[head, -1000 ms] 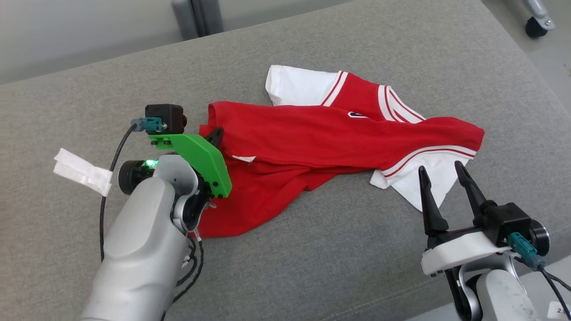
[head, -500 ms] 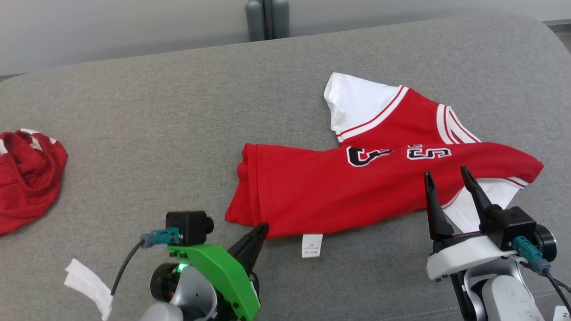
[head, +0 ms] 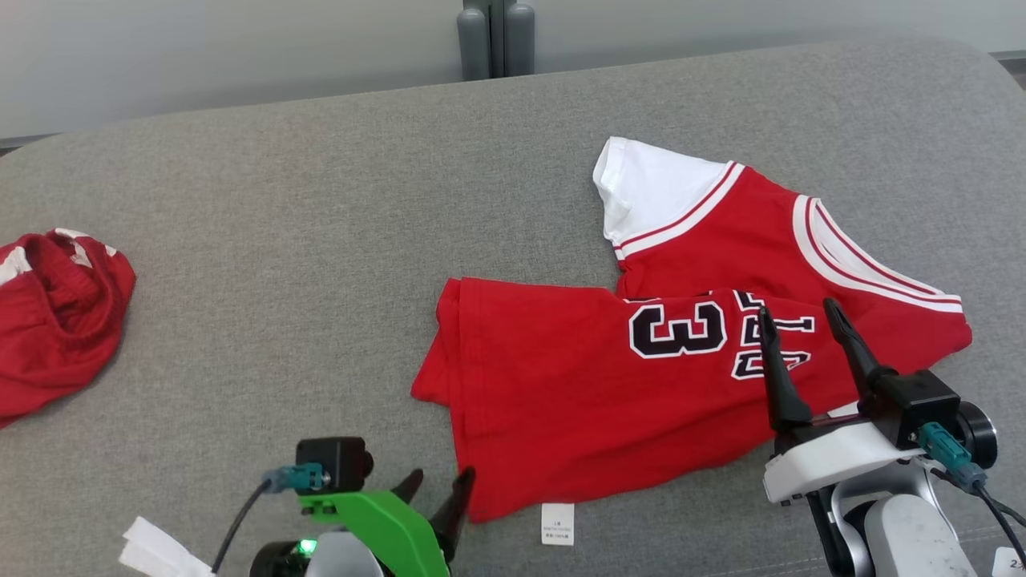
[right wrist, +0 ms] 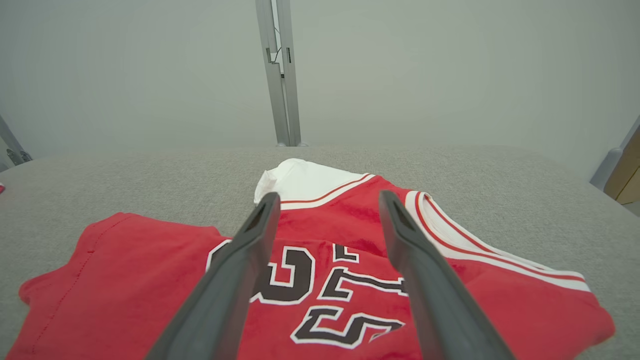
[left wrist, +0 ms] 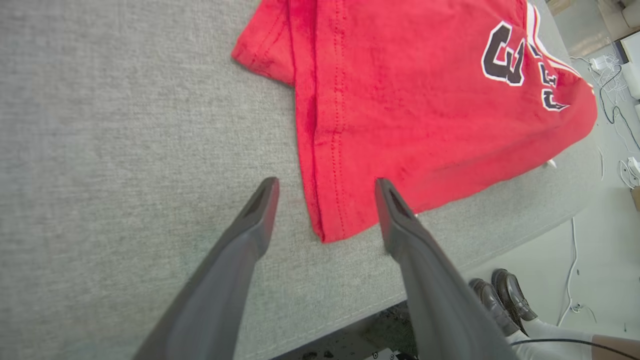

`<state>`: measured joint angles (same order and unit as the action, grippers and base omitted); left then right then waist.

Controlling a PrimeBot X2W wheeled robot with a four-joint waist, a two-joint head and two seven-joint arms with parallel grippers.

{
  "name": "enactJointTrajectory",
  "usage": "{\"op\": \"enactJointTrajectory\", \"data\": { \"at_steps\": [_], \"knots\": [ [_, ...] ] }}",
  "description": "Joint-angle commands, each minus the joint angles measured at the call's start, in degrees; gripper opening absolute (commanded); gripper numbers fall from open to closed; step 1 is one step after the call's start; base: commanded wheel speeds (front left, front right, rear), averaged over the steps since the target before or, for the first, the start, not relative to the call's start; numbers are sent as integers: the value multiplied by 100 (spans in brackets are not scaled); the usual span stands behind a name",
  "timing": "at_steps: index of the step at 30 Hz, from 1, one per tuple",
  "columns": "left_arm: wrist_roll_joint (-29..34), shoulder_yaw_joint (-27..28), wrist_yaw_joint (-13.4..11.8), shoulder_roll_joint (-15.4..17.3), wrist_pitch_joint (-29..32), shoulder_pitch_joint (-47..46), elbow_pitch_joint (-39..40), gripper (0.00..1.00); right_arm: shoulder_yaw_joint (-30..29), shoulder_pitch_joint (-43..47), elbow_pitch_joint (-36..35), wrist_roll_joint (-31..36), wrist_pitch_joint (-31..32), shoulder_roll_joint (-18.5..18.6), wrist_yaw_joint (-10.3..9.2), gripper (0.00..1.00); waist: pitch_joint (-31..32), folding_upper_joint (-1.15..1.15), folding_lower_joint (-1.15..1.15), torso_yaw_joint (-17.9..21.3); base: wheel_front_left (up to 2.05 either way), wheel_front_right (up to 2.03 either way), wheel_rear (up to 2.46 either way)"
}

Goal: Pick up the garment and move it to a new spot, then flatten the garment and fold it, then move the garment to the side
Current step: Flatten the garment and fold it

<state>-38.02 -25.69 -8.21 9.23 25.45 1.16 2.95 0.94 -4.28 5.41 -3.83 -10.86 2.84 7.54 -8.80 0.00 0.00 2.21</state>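
The red jersey [head: 593,385] lies spread on the grey padded worktop [head: 280,240], right of centre, number side up. My left claw [head: 442,474] stands open at its near hem corner, gripping nothing. My right claw [head: 797,311] hangs open above the numbers, also empty. Another red cloth [head: 56,320] lies far left

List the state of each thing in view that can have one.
jersey, lying unheld on the cushion, partly folded over itself, not flat.
left pincer, open, around the jersey's hem corner, gripping nothing.
right pincer, open, over the jersey's number, holding nothing.
second red garment, crumpled in a heap at far left.
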Motion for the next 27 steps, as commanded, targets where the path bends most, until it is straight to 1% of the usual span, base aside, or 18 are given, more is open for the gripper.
{"op": "enactJointTrajectory", "data": {
  "at_steps": [1,4,8,12,15,21,24,27],
  "knots": [
    [47,123,-49,49,-55,-237,-2,100,-14,41,-18,-11,5,9,-10,100,11,0,0,22,0,0,0],
    [24,290,-25,49,-138,-555,-95,100,-15,25,2,-22,0,9,-10,100,19,0,0,46,0,0,0],
    [123,282,158,33,-178,-1227,-638,100,30,-41,25,-53,-17,9,-10,100,-10,0,0,95,0,0,0],
    [274,135,363,-60,-244,-1908,-1544,100,133,-120,43,-99,-44,9,-10,100,-78,0,0,227,0,0,0],
    [372,79,520,-161,-424,-2379,-2224,100,189,-175,75,-140,-75,11,-10,100,-144,0,0,378,0,0,0],
    [314,-7,760,-330,-602,-2885,-3316,100,142,-209,108,-139,-104,8,-10,100,-260,0,0,623,0,0,0],
    [368,-47,722,-362,-641,-3053,-3725,100,131,-211,115,-141,-134,8,-10,100,-296,0,0,687,0,0,0],
    [577,-153,588,-308,-714,-3232,-4119,100,142,-217,120,-146,-147,8,-10,100,-323,0,0,728,0,0,0]
  ]
}}
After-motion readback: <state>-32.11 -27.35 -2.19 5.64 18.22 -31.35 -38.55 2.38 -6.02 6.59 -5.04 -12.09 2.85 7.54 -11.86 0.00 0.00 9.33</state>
